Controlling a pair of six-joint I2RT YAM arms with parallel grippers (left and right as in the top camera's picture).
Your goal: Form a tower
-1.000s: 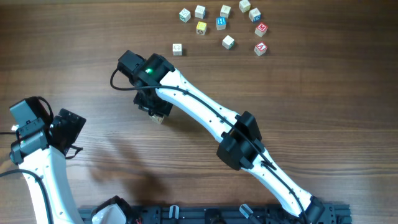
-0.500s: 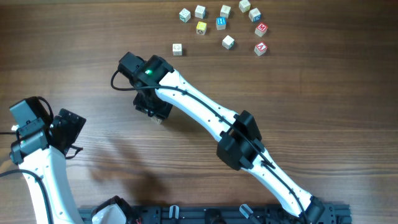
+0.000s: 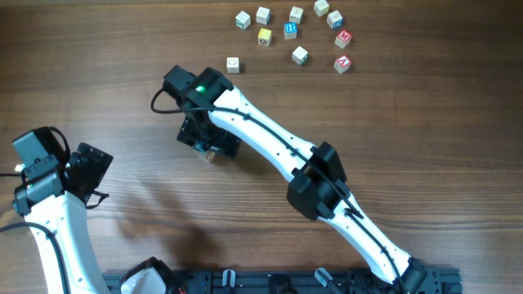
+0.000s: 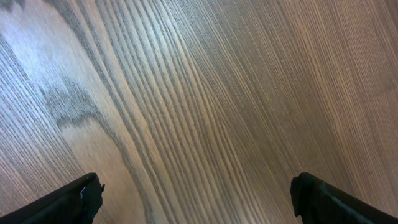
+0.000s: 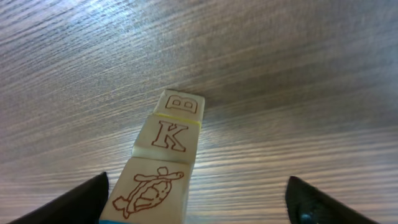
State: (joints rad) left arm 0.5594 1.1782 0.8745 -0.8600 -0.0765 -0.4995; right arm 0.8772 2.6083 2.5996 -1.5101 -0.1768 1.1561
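Wooden table [image 3: 409, 122], three-cube tower [image 5: 160, 163], right pincer [image 5: 196, 200] parted around it, left pincer [image 4: 199, 200] parted wide.

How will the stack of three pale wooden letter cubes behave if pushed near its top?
Probably the pale wooden cube stack topples: narrow, three high. Each cube looks stiff, probably light; flat faces should not roll.

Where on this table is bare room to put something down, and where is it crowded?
Free: the table right of the right arm, below the loose cubes; also the far left corner beyond the left arm. Crowded: among those cubes, and around the tower, which the open right gripper straddles.
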